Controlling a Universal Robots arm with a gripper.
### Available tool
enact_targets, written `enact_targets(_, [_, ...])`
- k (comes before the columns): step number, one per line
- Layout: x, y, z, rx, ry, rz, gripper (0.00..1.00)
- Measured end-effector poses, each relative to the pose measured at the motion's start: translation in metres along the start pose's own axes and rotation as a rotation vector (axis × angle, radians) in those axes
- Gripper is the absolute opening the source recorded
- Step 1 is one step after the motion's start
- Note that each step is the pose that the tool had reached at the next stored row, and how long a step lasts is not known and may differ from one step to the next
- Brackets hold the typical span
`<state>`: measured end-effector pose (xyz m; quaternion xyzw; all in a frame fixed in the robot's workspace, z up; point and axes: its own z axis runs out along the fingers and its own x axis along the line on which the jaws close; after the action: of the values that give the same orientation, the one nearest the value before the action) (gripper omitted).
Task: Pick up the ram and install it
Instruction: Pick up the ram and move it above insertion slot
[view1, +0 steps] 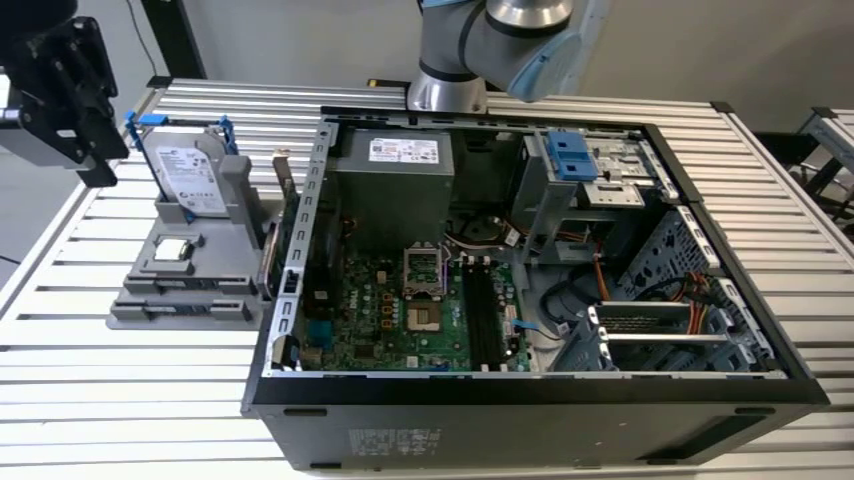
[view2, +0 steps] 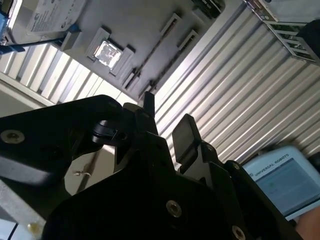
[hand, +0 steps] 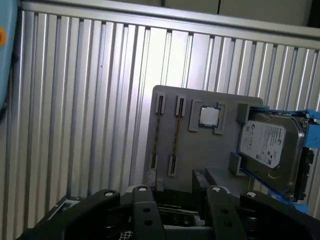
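Since the ram has yet to be grasped, the step in hand looks like the approach; it would go best with the fingers squared across the stick's thin faces, centred along its length, then closed gently so it lifts straight out of its groove. In the exterior view the gripper (view1: 96, 150) hangs well apart from the open computer case (view1: 534, 250), with the grey holder (view1: 200, 285) below and to one side of it; in the second wrist view the fingers (view2: 185, 134) stand parted, the slatted table (view2: 240, 75) showing between them, gripping nothing, the holder lying beyond their tips; in the first wrist view the ram (hand: 156, 131) appears as a thin strip on edge in a holder groove ahead of the fingers, a like strip beside it, the processor chip (hand: 209, 116) and hard drive (hand: 267, 145) further off.
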<state>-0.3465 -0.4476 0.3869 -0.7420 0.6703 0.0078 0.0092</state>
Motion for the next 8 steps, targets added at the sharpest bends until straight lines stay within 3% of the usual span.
enact_targets(5, [0.0001, 0.0, 0.0064, -0.0015, -0.0004, 0.01, 1.0])
enact_targets(8, [0.0002, 0.0, 0.0088, -0.001, -0.006, 0.012, 1.0])
